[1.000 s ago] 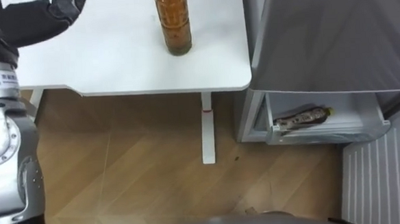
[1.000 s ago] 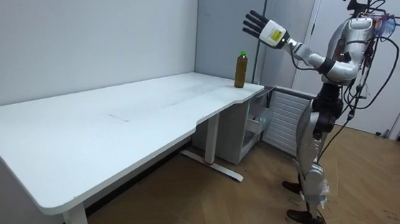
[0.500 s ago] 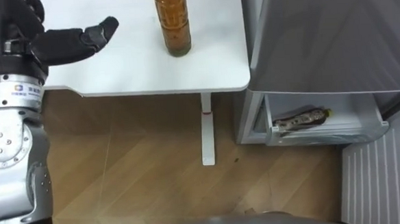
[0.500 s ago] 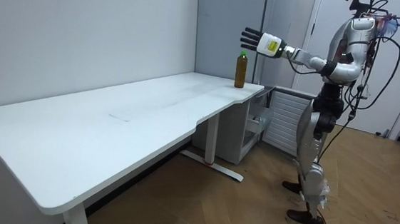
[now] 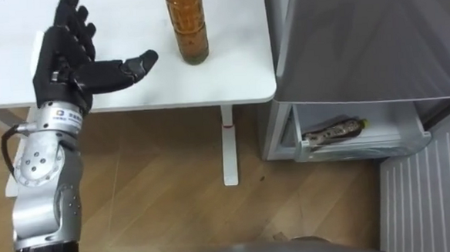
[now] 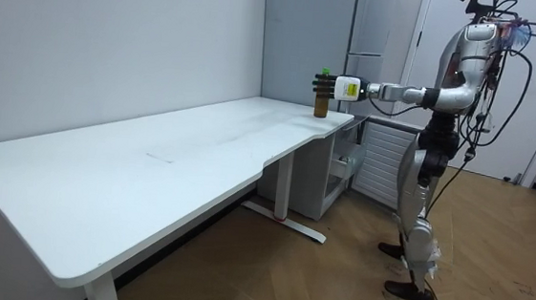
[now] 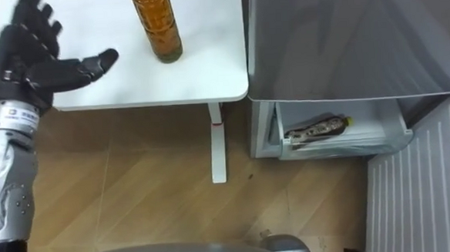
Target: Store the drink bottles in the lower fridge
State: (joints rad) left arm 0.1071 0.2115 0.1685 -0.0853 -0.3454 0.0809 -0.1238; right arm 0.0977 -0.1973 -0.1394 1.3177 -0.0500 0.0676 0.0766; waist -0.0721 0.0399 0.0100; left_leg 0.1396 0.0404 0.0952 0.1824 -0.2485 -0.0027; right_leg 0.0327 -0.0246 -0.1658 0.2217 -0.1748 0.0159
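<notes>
A bottle of amber drink [image 5: 188, 29] [image 7: 158, 26] [image 6: 322, 93] with a green cap stands upright near the corner of the white table [image 5: 237, 71]. My left hand [image 5: 73, 62] [image 7: 30, 64] hovers open over the table, a short way to the left of the bottle, fingers spread and thumb pointing at it. A second bottle [image 5: 333, 130] [image 7: 316, 129] lies on its side in the open lower fridge drawer [image 5: 399, 136]. In the room view I stand beside the table's end, left hand [image 6: 325, 85] stretched out level to the bottle.
The grey fridge body [image 5: 367, 41] rises right of the table. Its open door [image 5: 429, 200] stands at the lower right. A white table leg [image 5: 229, 153] meets the wood floor [image 5: 167, 198] below the table edge.
My left arm has swung down from raised high to level, and the hand has moved right, closer to the standing bottle. The bottles have not moved.
</notes>
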